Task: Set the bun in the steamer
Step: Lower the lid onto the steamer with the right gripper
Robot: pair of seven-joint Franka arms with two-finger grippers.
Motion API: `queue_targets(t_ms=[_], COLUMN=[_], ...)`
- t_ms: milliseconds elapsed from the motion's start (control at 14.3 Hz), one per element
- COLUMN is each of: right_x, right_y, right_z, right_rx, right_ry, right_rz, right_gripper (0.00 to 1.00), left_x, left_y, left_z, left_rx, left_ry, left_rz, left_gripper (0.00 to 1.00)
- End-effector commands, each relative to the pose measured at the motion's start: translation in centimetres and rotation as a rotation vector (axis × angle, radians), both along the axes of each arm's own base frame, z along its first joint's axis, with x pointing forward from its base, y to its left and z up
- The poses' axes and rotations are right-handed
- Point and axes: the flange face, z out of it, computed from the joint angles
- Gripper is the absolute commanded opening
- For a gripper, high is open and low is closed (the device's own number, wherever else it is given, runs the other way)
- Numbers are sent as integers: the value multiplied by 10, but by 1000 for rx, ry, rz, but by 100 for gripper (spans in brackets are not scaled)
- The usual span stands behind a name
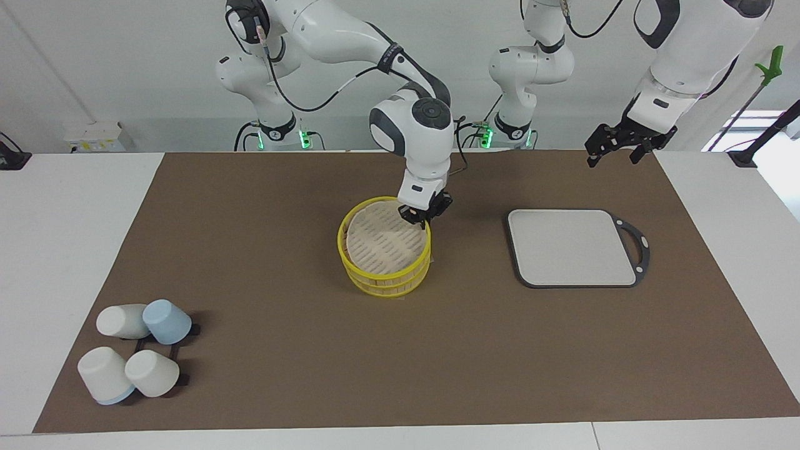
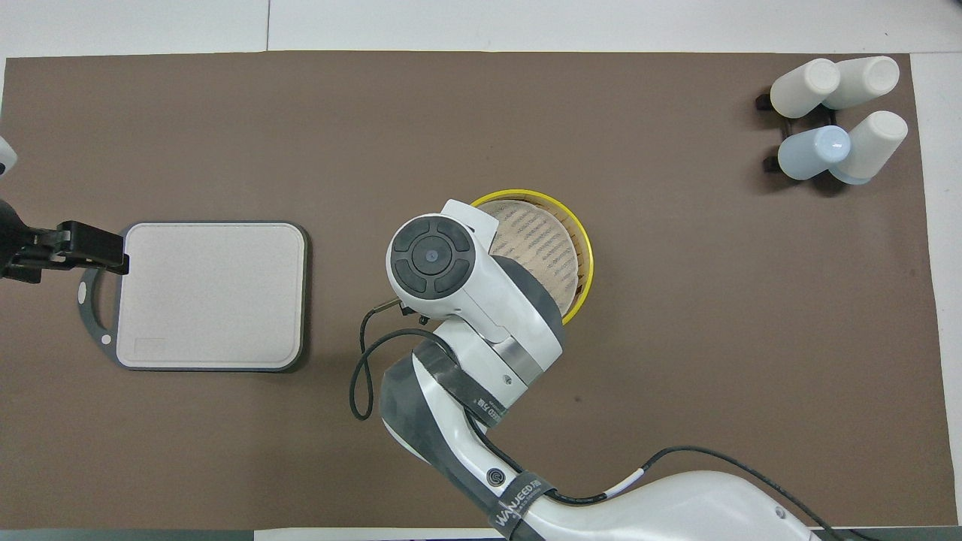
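The steamer (image 1: pixel 384 250) stands mid-table, a round yellow-rimmed bamboo basket with a pale woven surface on top; it also shows in the overhead view (image 2: pixel 541 240). My right gripper (image 1: pixel 425 217) points down at the steamer's rim on the side nearer the robots. In the overhead view the right arm's wrist covers it. No bun shows in either view. My left gripper (image 1: pixel 615 150) waits open and empty in the air at the left arm's end of the table, near the grey board's handle (image 2: pixel 90 300).
A grey rectangular board (image 1: pixel 572 247) with a dark rim lies toward the left arm's end. Several upturned white and pale blue cups (image 1: pixel 134 350) sit on a black rack at the right arm's end, farther from the robots.
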Motion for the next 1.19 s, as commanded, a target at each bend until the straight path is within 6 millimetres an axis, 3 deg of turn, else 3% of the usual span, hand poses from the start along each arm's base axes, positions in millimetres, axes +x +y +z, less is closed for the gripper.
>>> queue_targets(t_ms=[0, 631, 841, 981, 1121], right_x=[-15, -17, -17, -17, -9], right_y=[0, 8, 8, 10, 9], right_z=[1, -10, -9, -4, 13], right_rx=[8, 35, 33, 37, 48], right_ry=[-8, -31, -28, -32, -51], right_rz=[-42, -59, -65, -76, -87], right_gripper=[0, 0, 49, 100, 100], left_x=[-5, 2, 1, 1, 1], left_y=[5, 4, 4, 3, 4], left_z=[4, 8, 8, 8, 7], left_rx=[-16, -43, -43, -43, -43], left_ry=[2, -47, -46, -49, -47], left_rz=[-6, 0, -1, -3, -1], left_gripper=[100, 100, 100, 100, 100])
